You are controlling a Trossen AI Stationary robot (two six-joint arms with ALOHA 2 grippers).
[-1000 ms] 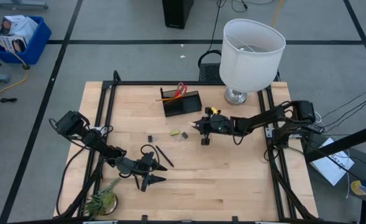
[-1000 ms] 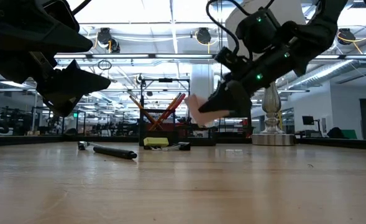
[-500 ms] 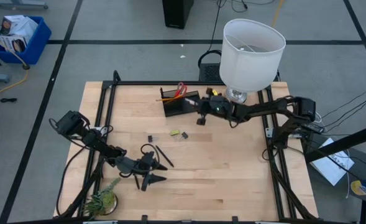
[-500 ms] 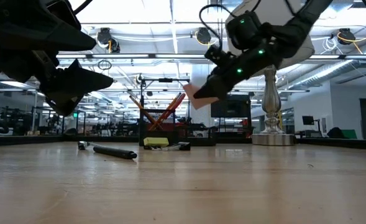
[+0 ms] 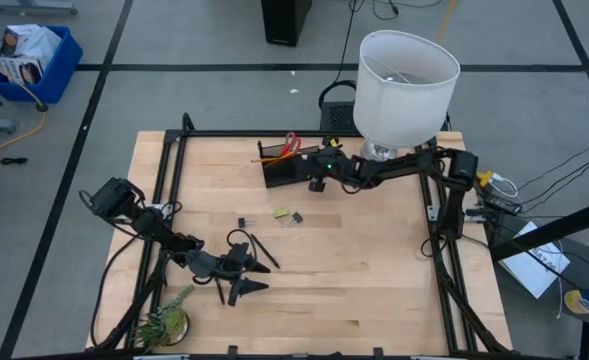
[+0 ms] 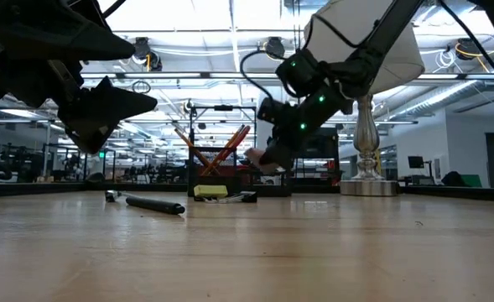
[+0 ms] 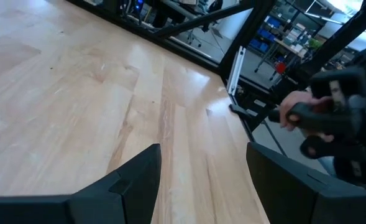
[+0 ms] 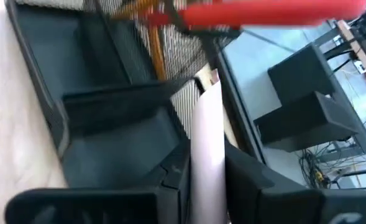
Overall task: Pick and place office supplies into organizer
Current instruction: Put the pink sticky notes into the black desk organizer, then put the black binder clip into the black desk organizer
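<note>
High view, table [image 5: 374,270]: one wooden top in a black frame, seen entire from above.
Lamp [image 5: 406,88]: one, white-shaded, stood at the far right corner of the table.
Arms: two, dark; the left one is laid across the near left part of the table, the right one is stretched from the right edge toward the organizer.
Organizer [image 5: 292,165]: one black open-top box, set at the far middle of the table; inner compartments are seen in the right wrist view [image 8: 108,124].
Plant [image 5: 164,322]: one small green one, at the near left corner.
Left gripper [image 5: 246,275]: one, held above the table near the front left, just beside the loose pens; its two fingers are parted and nothing is seen between them [image 7: 201,186].
Right gripper [image 5: 319,172]: one, placed at the organizer's right end, its fingers closed on the pink pad.
Scissors [image 5: 292,143]: one red-handled pair, stood in the organizer.
Pencils [image 5: 270,158]: orange, in the organizer; the count cannot be told.
Pens [image 5: 263,250]: two black ones, lying loose on the table.
Sticky-note pad [image 8: 209,149]: one pink pad, held on edge over the organizer's open compartment.
Eraser [image 5: 283,213]: one yellow-green one, lying mid-table.
Clips: two small black ones, one [image 5: 242,221] left of the eraser, one [image 5: 296,217] just beside it.
</note>
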